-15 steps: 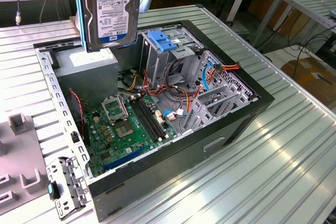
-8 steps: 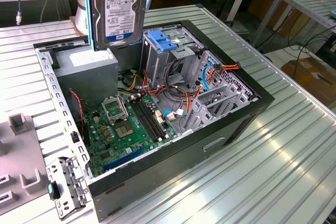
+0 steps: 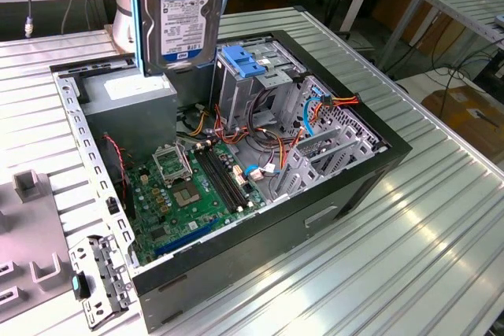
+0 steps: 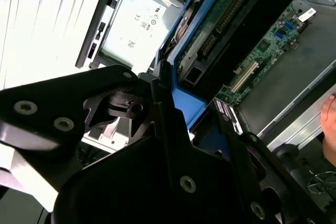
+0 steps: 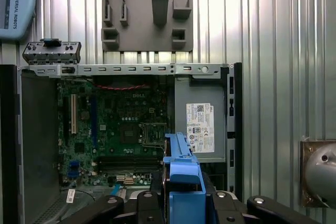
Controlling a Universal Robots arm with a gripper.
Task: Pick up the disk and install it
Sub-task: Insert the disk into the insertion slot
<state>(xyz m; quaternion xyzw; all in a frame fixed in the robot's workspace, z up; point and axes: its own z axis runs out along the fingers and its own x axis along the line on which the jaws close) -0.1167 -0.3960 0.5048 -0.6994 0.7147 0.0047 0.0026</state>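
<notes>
Our gripper (image 5: pixel 184 205) pinches the disk (image 3: pixel 186 17) upright above the power supply (image 3: pixel 126 96) corner of the case (image 3: pixel 354 179); we judge it should stay square to the drive cage (image 3: pixel 252 92).

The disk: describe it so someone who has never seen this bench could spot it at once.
Find the open black case on the ribbed metal table. Above the grey power supply in it, the disk hangs upright in the air. It is a flat slab with a white-and-blue label and blue side rails, unlike the blue handle on the cage below.
</notes>
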